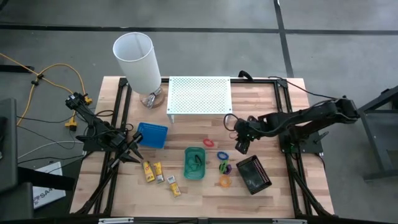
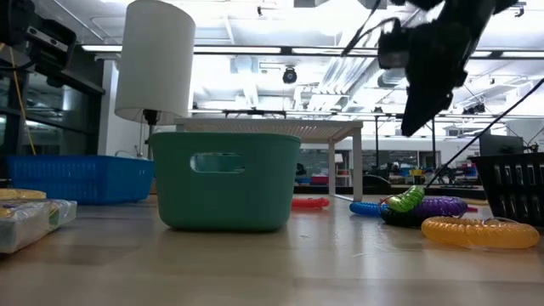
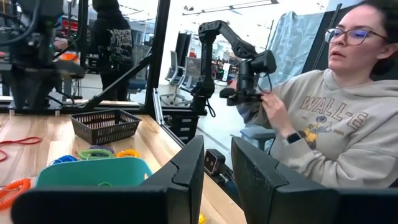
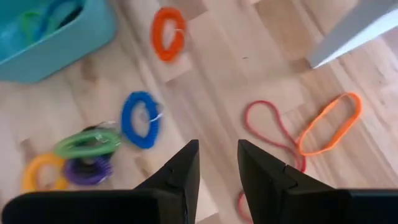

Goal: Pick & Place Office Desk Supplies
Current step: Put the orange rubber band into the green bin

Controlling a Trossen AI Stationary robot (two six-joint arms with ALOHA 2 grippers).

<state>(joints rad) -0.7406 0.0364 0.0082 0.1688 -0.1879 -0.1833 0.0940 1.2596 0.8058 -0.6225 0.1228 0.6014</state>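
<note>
Right pincer (image 1: 241,147) hangs above the table (image 1: 280,196), over bare wood between the blue coil ring (image 1: 222,154) and the black mesh tray (image 1: 253,174); fingers parted with a narrow gap, nothing held; in the right wrist view the fingers (image 4: 180,171) point down beside a red band (image 4: 264,127) and an orange band (image 4: 329,124); an orange coil ring (image 4: 168,42) lies farther off. Green tray (image 1: 194,163) sits mid-table, rings inside; green, purple and yellow coil rings (image 1: 224,168) cluster just beside it; blue tray (image 1: 152,135) to its left; yellow-and-white blocks (image 1: 159,174) lie near the front edge. Left pincer (image 1: 132,152) waits by the blue tray, slightly open, empty. A person (image 3: 336,124) sits beyond the table.
</note>
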